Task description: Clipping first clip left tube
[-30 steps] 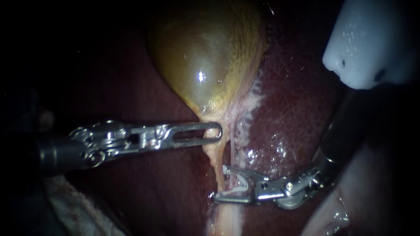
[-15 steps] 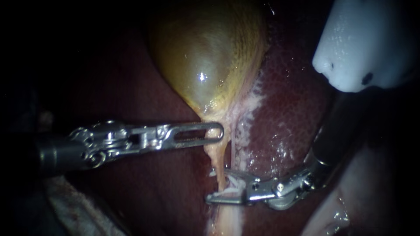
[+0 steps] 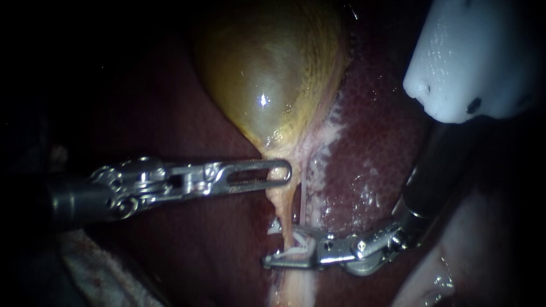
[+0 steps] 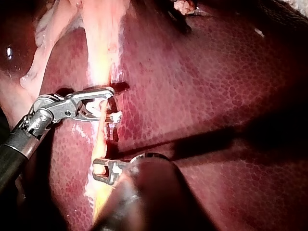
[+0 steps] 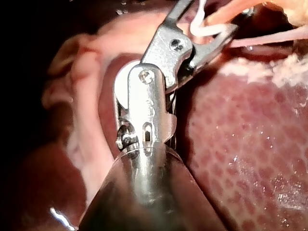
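The yellow gallbladder (image 3: 267,74) narrows to a pale left tube (image 3: 284,207) that runs down over the liver (image 3: 375,148). A thinner tube (image 3: 303,196) lies just right of it. My right instrument (image 3: 284,250) comes in from the right, its jaws open, holding an open white clip (image 3: 296,249) around the left tube. The wrist views show the same clip (image 4: 113,115) (image 5: 199,26) still open round the tube (image 4: 103,48). My left instrument (image 3: 281,170) lies level, its slotted jaws together on the gallbladder's neck.
A white rounded object (image 3: 472,57) hangs at the upper right above my right instrument's shaft. Pale gauze (image 3: 108,278) lies at the lower left. Whitish frayed tissue (image 3: 327,142) edges the liver beside the tubes.
My right instrument's jaws have stayed open with the open clip around the left tube and slid slightly left. The white object has drifted left. My left instrument has stayed put.
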